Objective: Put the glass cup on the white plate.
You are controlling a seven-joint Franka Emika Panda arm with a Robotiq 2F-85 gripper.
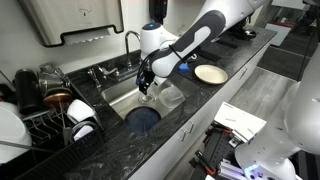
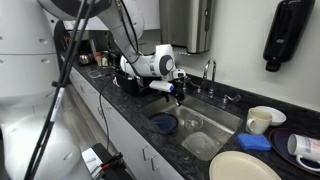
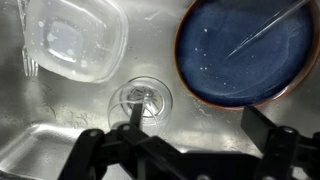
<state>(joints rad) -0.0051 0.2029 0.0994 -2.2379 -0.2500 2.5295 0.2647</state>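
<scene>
Inside a steel sink [image 3: 40,130], the Panda arm's gripper [image 3: 185,140] hangs with its jaws spread wide and holding nothing, poised directly above the glass cup [image 3: 143,100]. In the wrist view the cup stands upright on the sink floor, mouth up, in the gap between the two fingers [image 3: 88,138] but nearer one of them than the other, and apparently untouched by either. Beyond the cup, on one side, lies a clear plastic tub [image 3: 75,40]; on the other side, close by, sits a dark blue dish [image 3: 245,50]. The white plate [image 1: 210,73] rests on the dark counter [image 1: 190,120] outside the sink, well apart from the gripper and above the level of the basin floor. The cup itself can be made out in both exterior views. The task appears to be at its opening step, the reach for the cup, with pickup and placement not yet done. The next move likely calls for centring the jaws on the cup, lowering them around its wall and closing gently, since clear glass on wet steel may slip. Then comes a straight lift clear of the sink's edge before the cup travels across to the plate.
</scene>
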